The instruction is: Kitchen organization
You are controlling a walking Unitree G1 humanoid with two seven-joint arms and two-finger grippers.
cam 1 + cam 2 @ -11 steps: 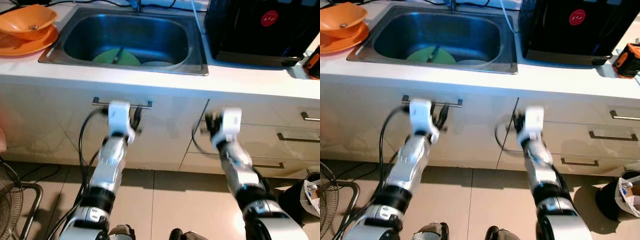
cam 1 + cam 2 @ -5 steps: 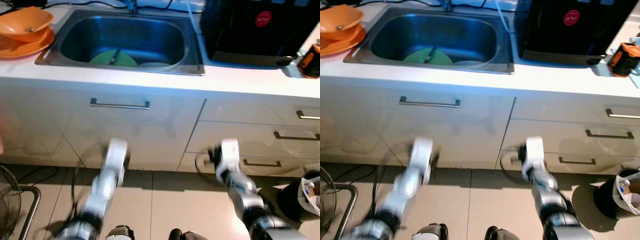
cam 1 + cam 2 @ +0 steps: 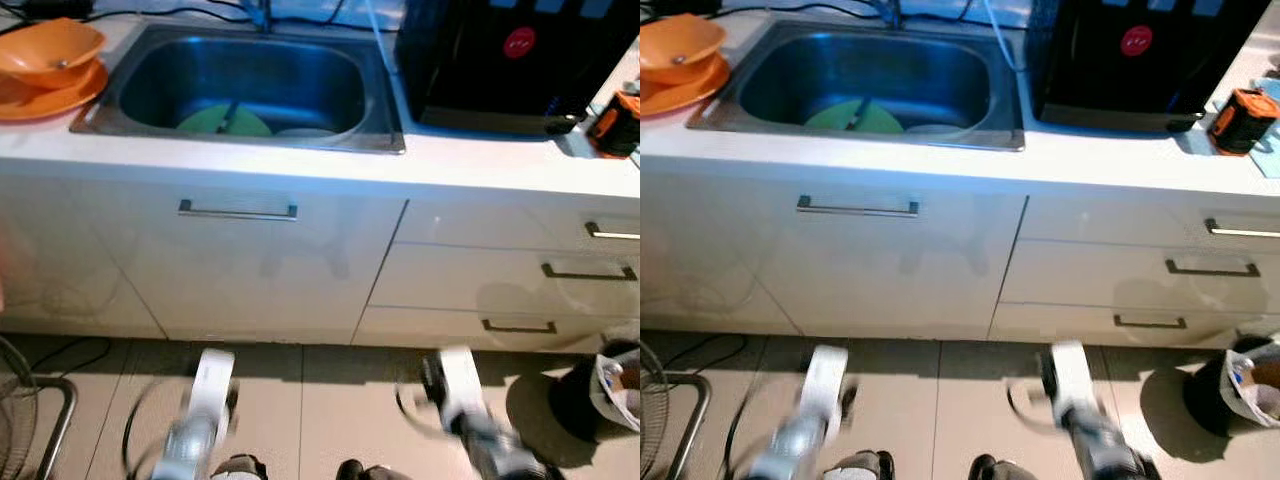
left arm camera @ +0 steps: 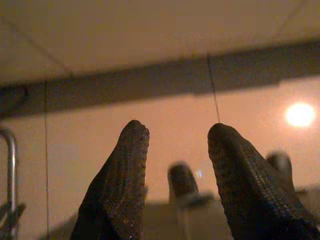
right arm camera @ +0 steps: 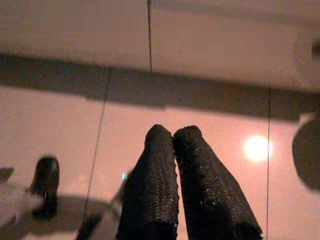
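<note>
While hanging low over glossy floor tiles (image 3: 330, 400): left gripper (image 4: 177, 150) at 7 o'clock, nubbly black fingers apart; right gripper (image 5: 173, 137) at 5 o'clock, pressed together.

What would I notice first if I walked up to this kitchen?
Probably the orange bowl on the counter left of the shiny sink, and the green plate lying inside it. A big black appliance stands to the sink's right. Down low, the left tool is open over the floor.
</note>
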